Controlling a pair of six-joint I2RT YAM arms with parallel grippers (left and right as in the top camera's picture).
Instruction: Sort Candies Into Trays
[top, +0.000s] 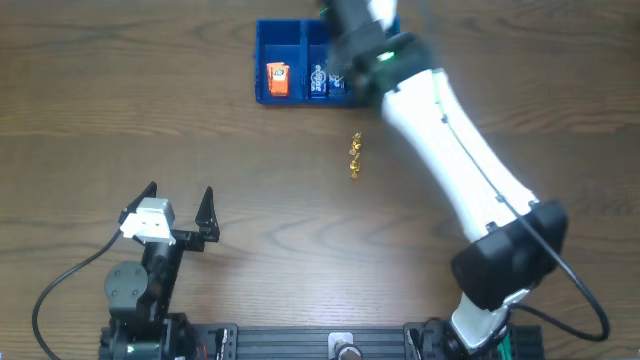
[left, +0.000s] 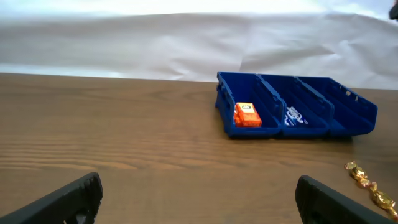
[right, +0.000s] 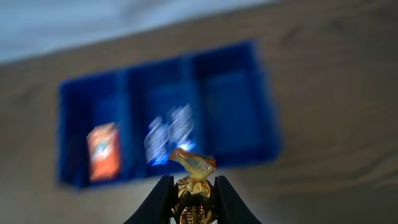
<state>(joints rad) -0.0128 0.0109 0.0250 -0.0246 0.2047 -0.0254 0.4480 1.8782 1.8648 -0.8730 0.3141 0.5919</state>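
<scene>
From above, the blue tray (top: 261, 60) sits at the far middle of the table (top: 120, 120). An orange candy (top: 277, 79) lies in its left compartment and two blue-and-white candies (top: 318, 80) in the middle one. The right arm (top: 450, 140) reaches up and across so that its end hangs over the tray's right part. A short string of gold candies (top: 355, 155) lies on the wood, nearer than the tray and apart from it. The left gripper (top: 180, 205) is held well above the table at the near left with its fingers spread wide and nothing between them.

The left wrist camera looks across the table at the tray from the near side. The orange candy and the blue-and-white candies are in their compartments, and the right compartment looks bare. The loose gold candies lie near right of the tray.

In the right wrist camera, the right gripper (right: 193, 198) has its fingers clamped on a gold candy (right: 193, 165), with the twisted wrapper sticking out above them. It is held up over the near edge of the tray, about level with the middle compartment.

The step in hand looks like carrying this gold candy to its slot. The next move probably calls for shifting right over the bare compartment, lowering, and then letting go.
</scene>
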